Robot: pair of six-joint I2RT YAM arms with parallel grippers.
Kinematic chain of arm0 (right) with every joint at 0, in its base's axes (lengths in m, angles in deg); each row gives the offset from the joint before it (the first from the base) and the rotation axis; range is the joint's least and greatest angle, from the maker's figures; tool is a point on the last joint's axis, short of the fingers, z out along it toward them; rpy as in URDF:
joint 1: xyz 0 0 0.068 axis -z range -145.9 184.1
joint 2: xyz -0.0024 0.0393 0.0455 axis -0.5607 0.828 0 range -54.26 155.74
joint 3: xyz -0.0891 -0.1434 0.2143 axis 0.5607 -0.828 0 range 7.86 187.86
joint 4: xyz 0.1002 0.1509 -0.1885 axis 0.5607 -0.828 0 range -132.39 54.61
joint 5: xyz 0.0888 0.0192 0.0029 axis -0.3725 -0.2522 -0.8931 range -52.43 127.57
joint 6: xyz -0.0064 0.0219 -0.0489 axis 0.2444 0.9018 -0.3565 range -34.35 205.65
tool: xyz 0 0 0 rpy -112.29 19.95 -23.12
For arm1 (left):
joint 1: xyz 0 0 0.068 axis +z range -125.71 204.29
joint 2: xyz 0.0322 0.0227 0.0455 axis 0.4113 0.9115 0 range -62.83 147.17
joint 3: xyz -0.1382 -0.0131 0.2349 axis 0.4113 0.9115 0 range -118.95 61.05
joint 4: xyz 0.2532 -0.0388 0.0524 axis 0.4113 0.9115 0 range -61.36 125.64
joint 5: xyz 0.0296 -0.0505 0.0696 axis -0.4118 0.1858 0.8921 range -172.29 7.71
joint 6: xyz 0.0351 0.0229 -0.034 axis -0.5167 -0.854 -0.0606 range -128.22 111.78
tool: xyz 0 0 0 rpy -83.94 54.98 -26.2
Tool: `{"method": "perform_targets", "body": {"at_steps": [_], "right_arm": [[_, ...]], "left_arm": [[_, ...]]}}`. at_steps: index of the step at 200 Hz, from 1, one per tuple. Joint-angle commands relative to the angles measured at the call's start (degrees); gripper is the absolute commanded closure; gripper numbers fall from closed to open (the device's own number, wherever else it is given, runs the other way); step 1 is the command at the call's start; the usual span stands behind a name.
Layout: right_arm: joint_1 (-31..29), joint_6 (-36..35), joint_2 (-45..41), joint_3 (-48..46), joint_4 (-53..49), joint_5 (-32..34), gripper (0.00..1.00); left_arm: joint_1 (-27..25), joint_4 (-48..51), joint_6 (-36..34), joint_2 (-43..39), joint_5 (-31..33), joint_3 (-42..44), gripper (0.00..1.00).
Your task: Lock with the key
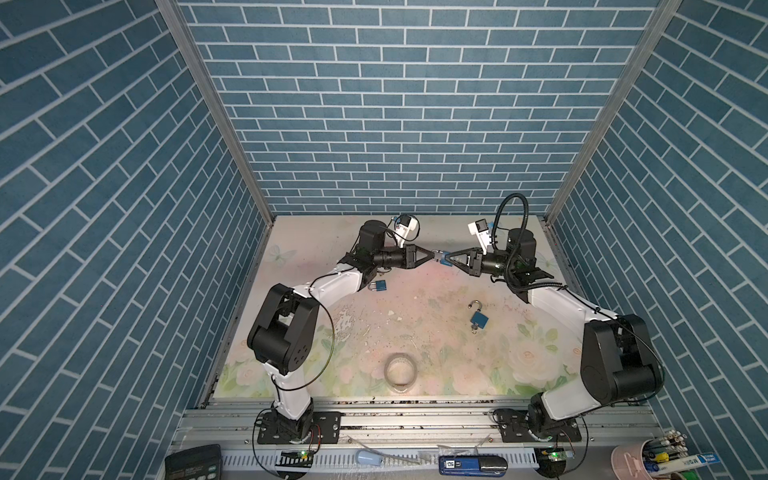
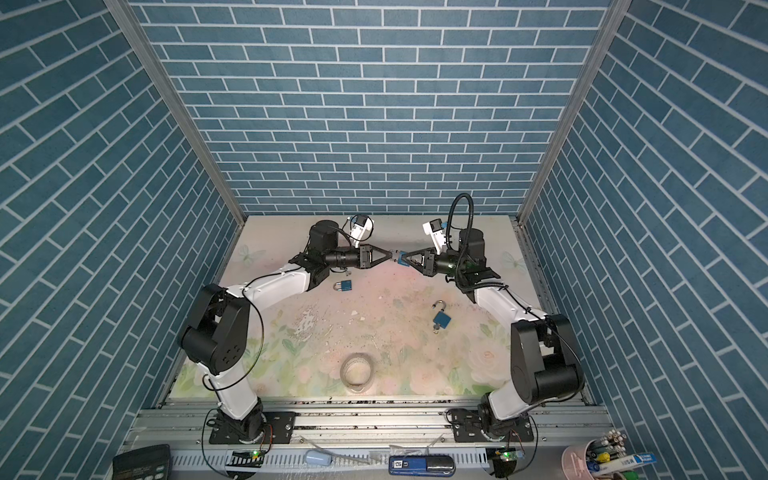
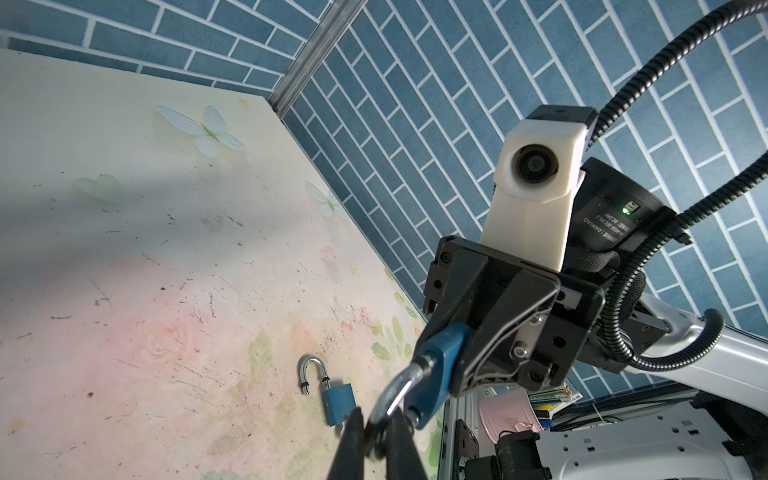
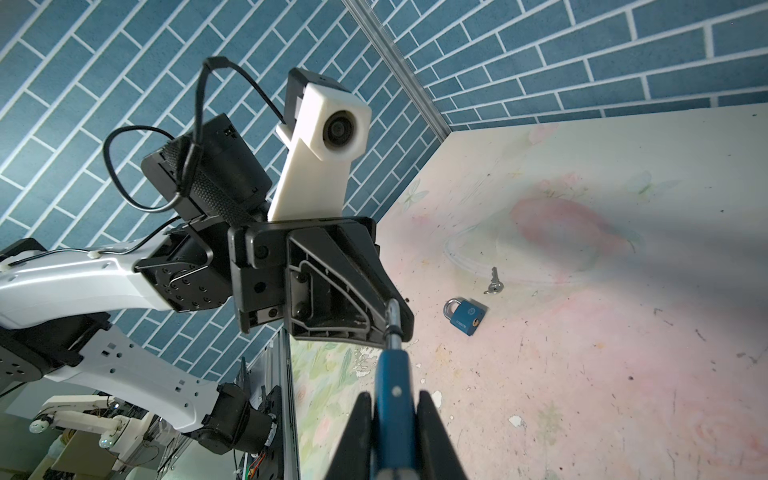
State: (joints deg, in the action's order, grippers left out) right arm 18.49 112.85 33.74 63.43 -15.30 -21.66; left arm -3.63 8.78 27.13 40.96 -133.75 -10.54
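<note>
I see left gripper [image 1: 433, 255] meeting right gripper [image 1: 451, 257] mid-air over far table [image 1: 415, 299]. Left fingers [image 3: 353, 440] pressed almost together, pinching shackle [image 3: 392, 395]. Right fingers [image 4: 357, 432] clamp blue padlock [image 4: 392, 399] by body. Key [image 4: 493, 282] lies on table, just beside closed padlock [image 4: 465, 316]. Open padlock [image 1: 478, 318] lies well apart, nearer right arm.

The held padlock [image 4: 394, 370] runs off frame, its keyhole end hidden inside the right gripper [image 4: 395, 397]
</note>
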Motion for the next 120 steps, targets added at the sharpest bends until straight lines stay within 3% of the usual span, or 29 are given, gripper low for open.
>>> {"method": "perform_targets", "body": {"at_steps": [1, 120], "right_arm": [[-0.38, 1.12, 0.72, 2.27, 3.48, -3.08, 1.00], [-2.40, 2.42, 2.63, 3.40, 4.33, -3.97, 1.00]], "left_arm": [[-1.12, 1.50, -0.44, -0.35, -0.02, -1.52, 1.00], [-5.27, 1.36, 3.93, -1.05, 1.07, -4.26, 1.00]]}}
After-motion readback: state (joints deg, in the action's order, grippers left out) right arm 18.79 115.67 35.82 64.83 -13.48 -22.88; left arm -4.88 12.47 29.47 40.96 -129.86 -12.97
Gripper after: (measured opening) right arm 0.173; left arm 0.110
